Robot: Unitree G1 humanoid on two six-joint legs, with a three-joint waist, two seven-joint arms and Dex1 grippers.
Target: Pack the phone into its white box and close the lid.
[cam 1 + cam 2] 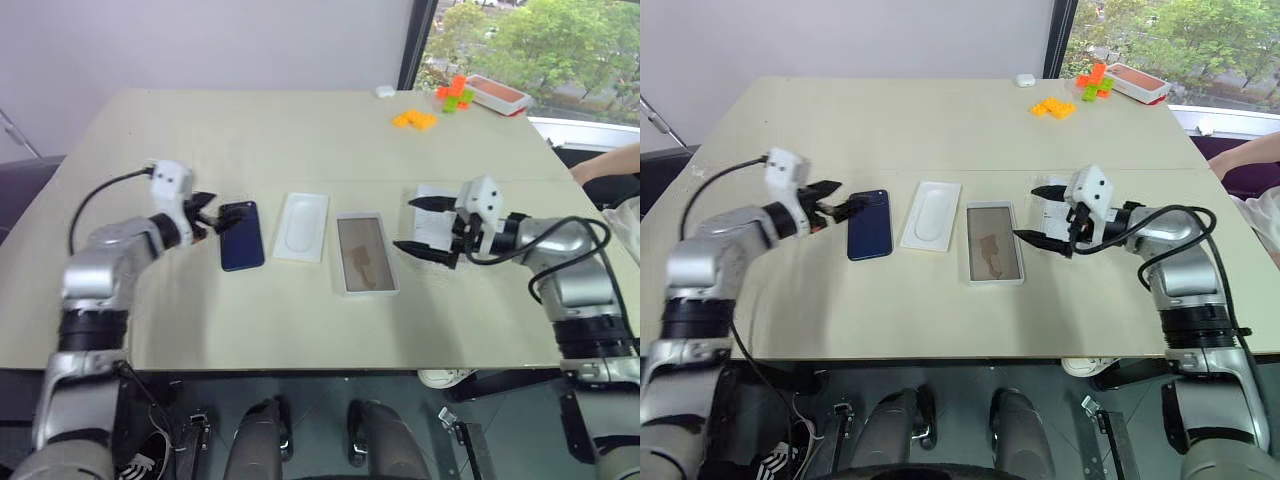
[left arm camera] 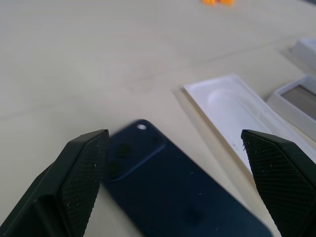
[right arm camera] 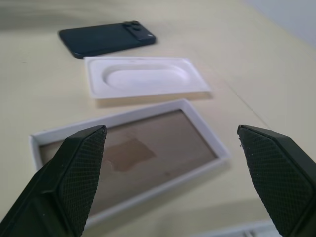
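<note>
The dark navy phone [image 1: 242,236] lies flat on the table, left of centre, camera cluster at its far end. My left gripper [image 1: 210,216] is open just left of the phone's far end, and in the left wrist view the phone [image 2: 168,187] lies between the fingers [image 2: 81,168]. The white box [image 1: 365,253] with its brown floor sits right of centre. My right gripper [image 1: 405,224] stands open just right of it, jaws wide and pointing at the box [image 3: 133,153]. The lid [image 1: 432,192] lies behind that gripper, partly hidden.
A white insert [image 1: 302,227] with an oblong recess lies between phone and box. Orange blocks [image 1: 414,119], a white-rimmed tray [image 1: 497,93] with a reddish inside and a small white object [image 1: 385,91] sit at the far right. A person's arm [image 1: 605,165] reaches in at the right edge.
</note>
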